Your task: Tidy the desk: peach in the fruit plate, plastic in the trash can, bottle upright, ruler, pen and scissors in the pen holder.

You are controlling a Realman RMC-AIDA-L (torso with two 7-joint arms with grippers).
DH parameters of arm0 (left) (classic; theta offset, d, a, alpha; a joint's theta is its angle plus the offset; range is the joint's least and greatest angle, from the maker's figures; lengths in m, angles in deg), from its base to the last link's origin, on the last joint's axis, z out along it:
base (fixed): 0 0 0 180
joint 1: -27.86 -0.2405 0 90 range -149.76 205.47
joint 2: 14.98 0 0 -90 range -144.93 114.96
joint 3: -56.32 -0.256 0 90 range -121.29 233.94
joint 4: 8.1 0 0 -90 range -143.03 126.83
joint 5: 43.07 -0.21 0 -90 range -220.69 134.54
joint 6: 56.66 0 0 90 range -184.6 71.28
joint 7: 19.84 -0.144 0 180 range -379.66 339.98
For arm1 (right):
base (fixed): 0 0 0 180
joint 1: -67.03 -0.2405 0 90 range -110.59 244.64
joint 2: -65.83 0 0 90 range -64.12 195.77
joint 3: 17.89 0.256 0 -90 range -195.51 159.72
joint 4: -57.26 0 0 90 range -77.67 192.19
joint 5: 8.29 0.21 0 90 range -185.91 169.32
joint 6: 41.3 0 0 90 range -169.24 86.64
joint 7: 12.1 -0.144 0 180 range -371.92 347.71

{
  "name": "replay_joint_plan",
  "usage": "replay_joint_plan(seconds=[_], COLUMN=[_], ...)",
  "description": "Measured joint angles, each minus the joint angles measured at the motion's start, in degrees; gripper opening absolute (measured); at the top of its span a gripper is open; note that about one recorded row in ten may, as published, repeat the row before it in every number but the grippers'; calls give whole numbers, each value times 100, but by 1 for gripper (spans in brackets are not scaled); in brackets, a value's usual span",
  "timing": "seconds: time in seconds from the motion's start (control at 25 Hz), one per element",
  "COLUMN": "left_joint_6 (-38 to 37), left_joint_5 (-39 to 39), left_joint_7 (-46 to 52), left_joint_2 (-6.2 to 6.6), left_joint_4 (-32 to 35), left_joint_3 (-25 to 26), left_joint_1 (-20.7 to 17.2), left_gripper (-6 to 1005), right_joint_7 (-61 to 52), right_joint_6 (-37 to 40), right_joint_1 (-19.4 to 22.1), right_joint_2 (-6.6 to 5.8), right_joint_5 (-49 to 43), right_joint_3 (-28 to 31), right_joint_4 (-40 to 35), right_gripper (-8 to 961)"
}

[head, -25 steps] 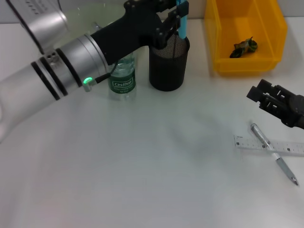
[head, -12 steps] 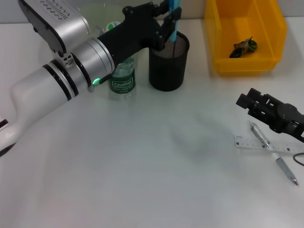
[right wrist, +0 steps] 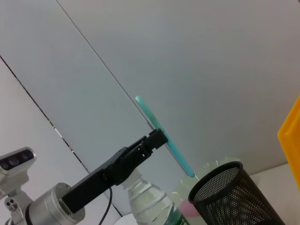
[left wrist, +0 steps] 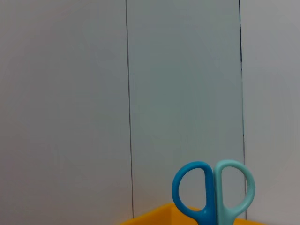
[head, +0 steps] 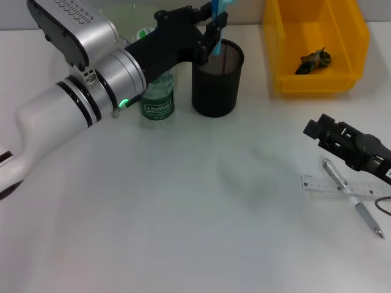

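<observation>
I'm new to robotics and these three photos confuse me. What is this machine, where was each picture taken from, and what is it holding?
It is a two-armed robot tidying a white desk. The wide picture comes from its head camera; the others from cameras on each wrist. The left claw holds blue scissors above the black mesh pen holder, tip at its mouth. An upright bottle stands beside it, and a yellow trash can sits farther right. The right claw hangs near a pen lying across a ruler.

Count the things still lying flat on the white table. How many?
2. The slim silver pen and the clear plastic ruler lie crossed near the table's right edge, beside the right pincer. More could hide behind the left arm.
</observation>
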Motion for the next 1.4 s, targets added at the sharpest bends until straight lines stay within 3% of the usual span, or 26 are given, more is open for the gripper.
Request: replay_joint_plan(seconds=[0.88,1.08,1.4], left_joint_6=[368,391,7], left_joint_5=[347,348,348], left_joint_7=[-13,-15,-16], left_joint_2=[0,0,0], left_joint_4=[-30,-24,22], left_joint_3=[-310,-311,-282], left_joint_1=[148,159,22], left_gripper=[297,454,456], right_joint_7=[4,4,4], right_joint_6=[0,-15,-22], right_joint_1=[-125,-156,-182], right_joint_2=[-15,-18,-24], right_joint_5=[9,11,11], right_joint_3=[2,6,11], right_joint_4=[-37,-41,-47], right_gripper=[705,704,704])
